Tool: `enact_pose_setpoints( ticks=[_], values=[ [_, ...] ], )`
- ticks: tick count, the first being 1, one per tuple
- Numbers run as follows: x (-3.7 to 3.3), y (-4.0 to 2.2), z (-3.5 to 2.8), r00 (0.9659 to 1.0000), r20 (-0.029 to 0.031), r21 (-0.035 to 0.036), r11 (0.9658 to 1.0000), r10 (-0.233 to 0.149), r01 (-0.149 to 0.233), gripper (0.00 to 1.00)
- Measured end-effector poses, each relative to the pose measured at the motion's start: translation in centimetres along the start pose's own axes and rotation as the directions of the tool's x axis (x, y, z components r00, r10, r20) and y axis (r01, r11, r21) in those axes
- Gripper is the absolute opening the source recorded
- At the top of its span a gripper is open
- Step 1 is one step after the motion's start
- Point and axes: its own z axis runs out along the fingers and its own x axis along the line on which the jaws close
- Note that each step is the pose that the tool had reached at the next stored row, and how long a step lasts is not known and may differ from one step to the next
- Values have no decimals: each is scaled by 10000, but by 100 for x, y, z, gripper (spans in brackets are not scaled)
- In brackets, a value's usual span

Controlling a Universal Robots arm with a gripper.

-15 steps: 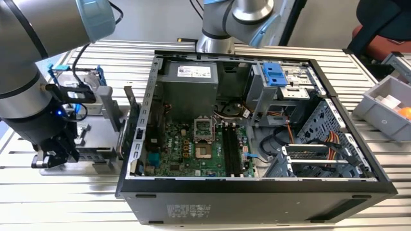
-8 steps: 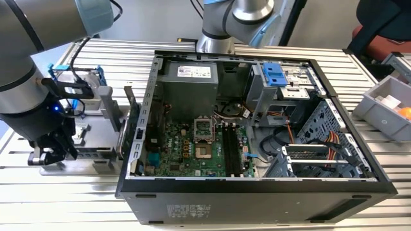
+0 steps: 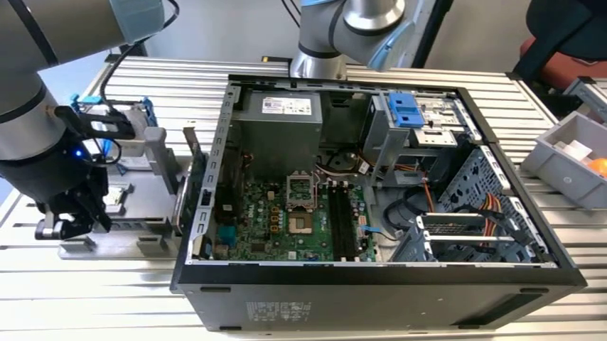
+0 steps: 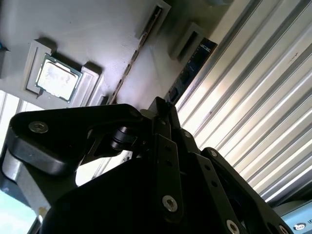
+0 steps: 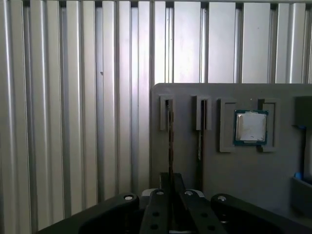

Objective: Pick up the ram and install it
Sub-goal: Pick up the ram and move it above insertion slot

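Pincer (image 5: 171, 178) low at the exterior view's left, clamped narrow onto the ram (image 5: 170, 141) lifted out of the grey fixture (image 5: 234, 190) near the processor chip (image 5: 250, 127): light, stiff, fragile, I reckon, best held mid-length by its flat faces.

You are looking at an arm (image 3: 28, 106) of thick silver-grey tubes with pale blue joint caps (image 3: 138, 18), a black cable (image 3: 112, 67) running beside it, a small blue light (image 3: 78, 151) on its dark wrist section, and a matte black gripper (image 3: 68, 222) studded with silvery screws (image 4: 169, 203).
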Motion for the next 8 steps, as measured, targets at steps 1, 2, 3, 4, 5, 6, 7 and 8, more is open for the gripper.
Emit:
enact_pose_setpoints(
  ticks=[1,2,3,4,5,6,7,8],
  values=[
    [0,1,-17,10000,-1,1,10000,1,-1,0],
    [-1,1,-35,10000,-1,4,10000,1,-1,0],
    [-1,1,-53,10000,0,8,10000,0,0,0],
    [-1,1,-71,10000,0,9,10000,0,0,0],
    [-1,1,-92,10000,0,9,10000,0,0,0],
    [-1,1,-111,10000,0,9,10000,1,-1,0],
    [-2,2,-131,10000,0,9,10000,1,-1,0],
    [-2,1,-151,10000,0,10,10000,1,-1,0]
  ],
)
